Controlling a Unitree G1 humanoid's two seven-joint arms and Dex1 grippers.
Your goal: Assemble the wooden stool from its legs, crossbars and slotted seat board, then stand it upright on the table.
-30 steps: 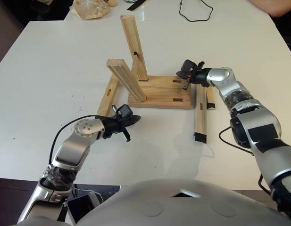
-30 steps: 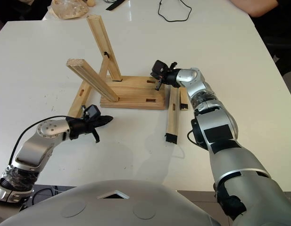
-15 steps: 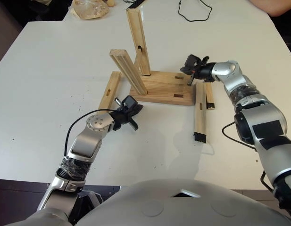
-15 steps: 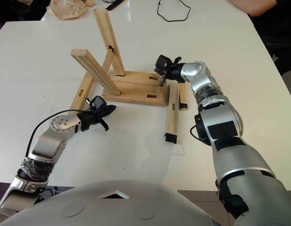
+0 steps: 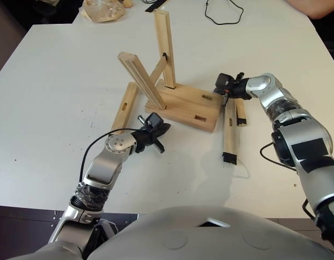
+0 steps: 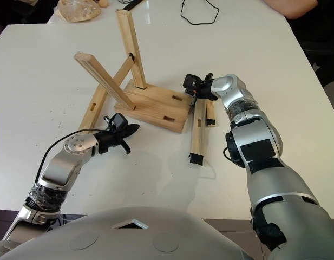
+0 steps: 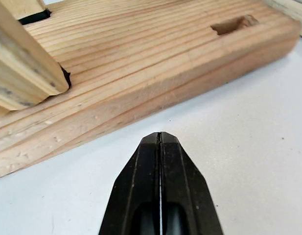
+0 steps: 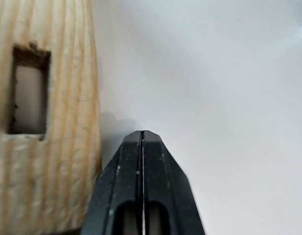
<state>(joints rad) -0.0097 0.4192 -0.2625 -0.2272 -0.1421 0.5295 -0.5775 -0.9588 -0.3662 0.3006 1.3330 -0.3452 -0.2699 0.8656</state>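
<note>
A white table (image 5: 58, 81) is seen from above, over the robot's two arms. Its surface is glossy, with a few dark specks. Past its left edge the floor is dark. At the far left corner sits a crumpled clear bag (image 5: 103, 10) with something tan inside.

Moving right, a loose wooden leg (image 5: 125, 106) lies flat on the table, slot facing up. Near its closer end hangs the left gripper (image 5: 160, 131), low over the table and pointing at the near edge of the seat board. Its fingers (image 7: 141, 196) are pressed together on nothing, their tip close to the board but apart from it.

The seat board (image 5: 189, 104) lies near the middle of the table, turned at an angle (slotted face up, two slots open on its right half). Two legs stand in its left half. A tilted leg (image 5: 138, 77) leans out to the left and an upright leg (image 5: 166, 46) rises behind it, with a crossbar (image 5: 158, 69) joining them.

At the board's right corner is the right gripper (image 5: 224, 95). Its fingers (image 8: 121, 196) lie flat against each other, holding nothing, tip down near the table beside a slotted wooden piece.

Just right, a long loose leg (image 5: 229, 127) lies pointing toward the robot, with a shorter bar (image 5: 241, 112) alongside it. At the far edge, a thin black cable (image 5: 223, 13) loops on the white surface.
</note>
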